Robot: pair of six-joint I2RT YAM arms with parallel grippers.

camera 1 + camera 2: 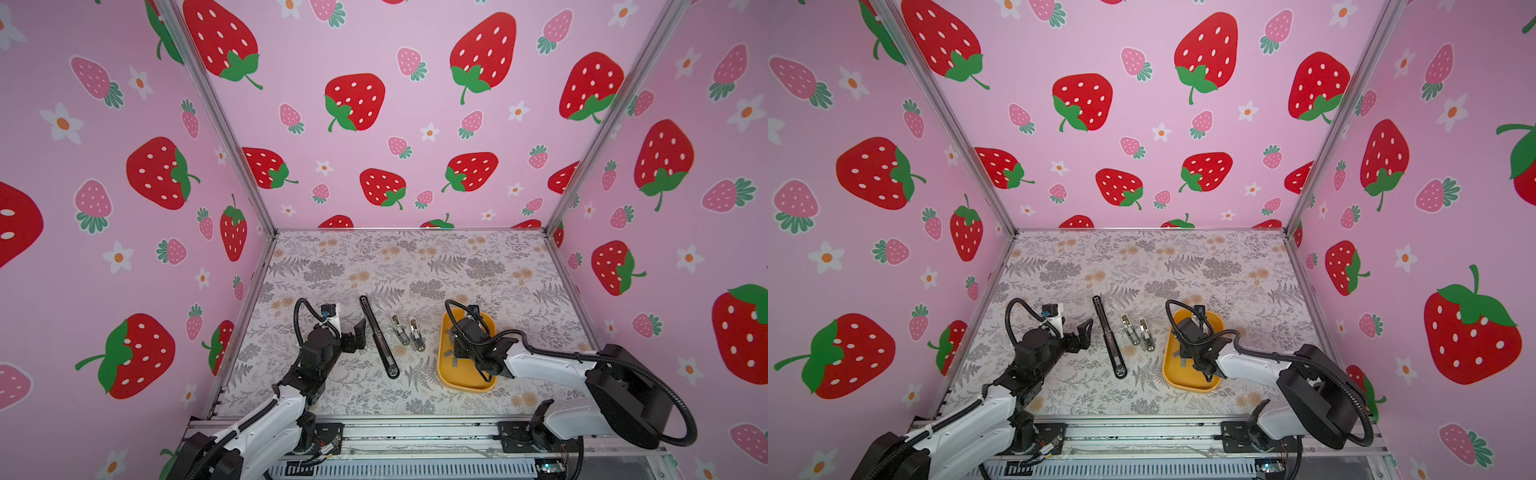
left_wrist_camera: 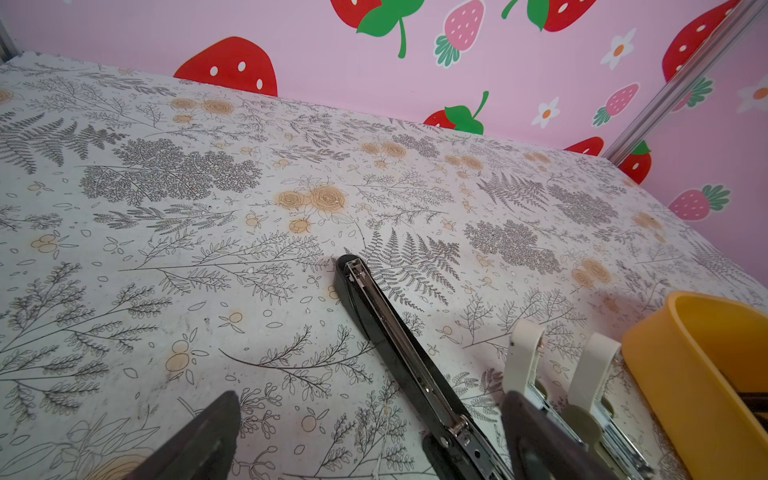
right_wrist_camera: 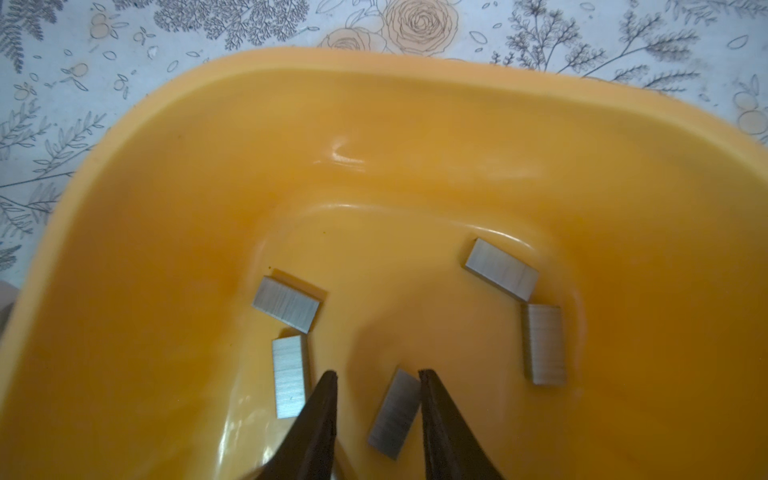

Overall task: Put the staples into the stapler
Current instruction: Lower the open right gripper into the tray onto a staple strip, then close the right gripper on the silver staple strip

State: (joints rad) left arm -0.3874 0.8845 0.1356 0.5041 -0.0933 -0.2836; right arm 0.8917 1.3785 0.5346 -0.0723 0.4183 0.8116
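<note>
A: Found the staples [image 3: 286, 305]?

B: Counted five loose in the tray [image 3: 374, 104], toward the table's [image 1: 415, 266] front edge, right of middle. Caught the right gripper [image 3: 377, 374] down among them, jaws partly apart, clamped on nothing.

A: Nearest one?

B: Spotted one strip [image 3: 392, 415] between the tips, touching one finger, apart from the other. Lay roughly lengthwise along the fingers, slightly skewed. Probably wanted a small twist before closing across its narrow width.

A: And the left gripper [image 2: 372, 399]?

B: Hung wide apart and empty just beside the stapler [image 1: 379, 336]. Saw that opened flat, long axis front to back, with two small staplers [image 1: 409, 330] between it and the tray. Judged the right arm far nearer the staples.

A: Differences between views?

B: Lost the strip under the wrist in both top views; saw it only from the right wrist. Found no stapler in that wrist view.
</note>
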